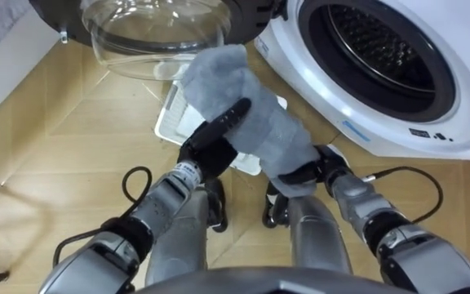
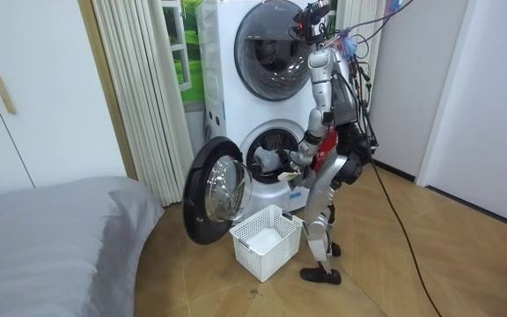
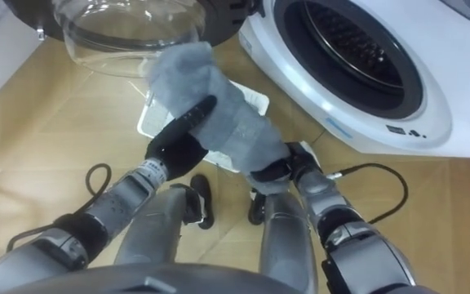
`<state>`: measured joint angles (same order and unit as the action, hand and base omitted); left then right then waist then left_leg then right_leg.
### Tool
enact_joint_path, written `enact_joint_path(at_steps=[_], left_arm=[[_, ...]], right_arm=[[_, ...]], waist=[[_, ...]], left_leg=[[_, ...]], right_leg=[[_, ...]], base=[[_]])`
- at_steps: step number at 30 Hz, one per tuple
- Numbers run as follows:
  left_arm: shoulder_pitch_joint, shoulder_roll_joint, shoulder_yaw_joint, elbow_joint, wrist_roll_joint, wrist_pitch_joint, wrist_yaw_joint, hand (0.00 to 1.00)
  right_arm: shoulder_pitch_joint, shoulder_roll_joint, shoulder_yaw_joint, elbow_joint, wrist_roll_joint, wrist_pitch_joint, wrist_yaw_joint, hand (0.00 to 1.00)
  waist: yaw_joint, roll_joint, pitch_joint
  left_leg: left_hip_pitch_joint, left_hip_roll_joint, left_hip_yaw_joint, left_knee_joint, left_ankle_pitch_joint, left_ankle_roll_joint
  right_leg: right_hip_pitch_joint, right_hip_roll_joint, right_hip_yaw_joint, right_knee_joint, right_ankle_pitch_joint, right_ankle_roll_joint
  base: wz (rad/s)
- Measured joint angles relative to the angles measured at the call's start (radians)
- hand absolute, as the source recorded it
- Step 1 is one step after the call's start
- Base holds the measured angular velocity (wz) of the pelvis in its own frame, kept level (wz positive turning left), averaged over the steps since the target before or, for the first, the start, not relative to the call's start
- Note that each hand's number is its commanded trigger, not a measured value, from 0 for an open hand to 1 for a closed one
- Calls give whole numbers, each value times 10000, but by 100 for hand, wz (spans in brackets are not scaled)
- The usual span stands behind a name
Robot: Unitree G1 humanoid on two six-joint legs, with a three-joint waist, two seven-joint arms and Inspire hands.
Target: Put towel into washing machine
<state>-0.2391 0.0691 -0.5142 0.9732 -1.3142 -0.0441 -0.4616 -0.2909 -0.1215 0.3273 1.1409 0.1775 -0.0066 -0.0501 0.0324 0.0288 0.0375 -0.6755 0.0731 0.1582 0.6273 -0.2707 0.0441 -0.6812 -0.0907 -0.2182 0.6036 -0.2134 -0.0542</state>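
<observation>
- A grey bed (image 2: 51, 229) fills the near left of the room view, with a pale curtain (image 2: 139, 97) behind it.
- The washer's door (image 1: 153, 33) stands swung open to the left. Its clear glass bowl is at the far left of the eye views, over the wood floor (image 1: 55, 147).
- A white basket (image 1: 168, 122) sits on the floor just near of the door and under the raised cloth. In the room view it stands at the robot's feet, near the room view's middle.
- The left hand (image 1: 206, 147) comes up from the lower left and grasps the towel from the left side. One dark digit lies diagonally across the front of the cloth, and the rest are hidden behind it.
- The towel (image 1: 251, 114), grey and bunched, is held up between both hands above the basket. It is left of the drum's opening and outside it.
- The right hand (image 1: 304, 173) is clenched on the towel's lower right end, with a dark finger lying over the cloth.
- The washer (image 1: 365, 122) is at the far right. Its dark drum (image 1: 382, 41) is open, and the part of it in view holds nothing.
- In the room view the robot stands upright facing the lower washer, with a second machine (image 2: 267, 40) stacked above it.
</observation>
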Motion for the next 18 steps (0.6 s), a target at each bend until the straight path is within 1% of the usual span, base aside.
enact_joint_path(at_steps=[3, 4, 5, 6, 7, 9, 11, 12, 13, 15, 17, 18], left_arm=[[80, 64, 307, -3, 971, -196, 281, 0], [72, 98, 447, 10, 1468, -265, 476, 0], [127, 124, 509, 30, 1975, -323, 688, 0], [133, 137, 539, 32, 2252, -341, 803, 0], [128, 133, 695, 28, 2769, -381, 1016, 0], [224, 166, 827, 32, 3367, -487, 1369, 0], [271, 247, 996, 38, 4141, -536, 1900, 0], [275, 264, 1023, 44, 4309, -547, 2043, 0], [303, 269, 1111, 54, 4609, -605, 2302, 0], [353, 270, 1140, 107, 5001, -706, 2661, 0], [381, 278, 1154, 210, 5656, -711, 3152, 0], [403, 285, 1152, 210, 5866, -709, 3252, 0]], right_arm=[[-15, -80, -228, 66, 495, -60, -73, 100], [-23, -97, -278, 152, 763, -127, -168, 100], [-21, -94, -336, 239, 1061, -143, -268, 100], [-6, -92, -383, 251, 1193, -143, -319, 100], [6, -94, -438, 252, 1440, -143, -397, 100], [13, -126, -471, 251, 2070, -144, -497, 100], [30, -180, -529, 251, 2805, -155, -657, 100], [24, -189, -580, 251, 2913, -162, -696, 100], [-9, -202, -674, 254, 3046, -170, -740, 100], [-41, -227, -758, 264, 3402, -175, -821, 100], [-64, -299, -826, 251, 4308, -212, -925, 100], [-73, -311, -901, 244, 4563, -235, -968, 100]], waist=[[11, -3, 2], [14, -14, 11], [20, -19, 16], [16, -22, 17], [3, -39, 28], [21, -51, 42], [4, -65, 54], [12, -71, 65], [11, -74, 96], [12, -79, 107], [5, -119, 131], [-4, -119, 131]], left_leg=[[61, -12, 27, -55, 13, -16], [40, -11, 30, -56, 14, -18], [37, -3, 44, -56, 14, -19], [39, -1, 53, -57, 13, -19], [47, 1, 85, -62, 13, -19], [51, -10, 111, -104, 14, -20], [59, -7, 138, -110, 15, -21], [56, -4, 176, -109, 15, -21], [53, 0, 198, -111, 15, -21], [51, -3, 203, -120, 15, -21], [12, -46, 194, -112, 14, -19], [-25, -100, 194, -112, 17, -14]], right_leg=[[36, 11, 11, -16, 0, 0], [7, 10, 41, -8, 0, -1], [1, 8, 47, -26, -3, -5], [-1, 8, 57, -30, -4, -7], [-19, 8, 95, -21, -5, -6], [-39, 3, 117, -28, -4, -5], [-45, -1, 118, -9, -6, -7], [-51, 0, 121, -7, -8, -8], [-54, -4, 119, -3, -11, -10], [-56, -12, 116, 0, -15, -5], [-134, -66, 131, 61, -56, 3], [-176, -75, 137, 70, -57, 4]], base=[[0], [0], [0], [-4], [-6], [-3], [0], [0], [0], [0], [0], [0]])
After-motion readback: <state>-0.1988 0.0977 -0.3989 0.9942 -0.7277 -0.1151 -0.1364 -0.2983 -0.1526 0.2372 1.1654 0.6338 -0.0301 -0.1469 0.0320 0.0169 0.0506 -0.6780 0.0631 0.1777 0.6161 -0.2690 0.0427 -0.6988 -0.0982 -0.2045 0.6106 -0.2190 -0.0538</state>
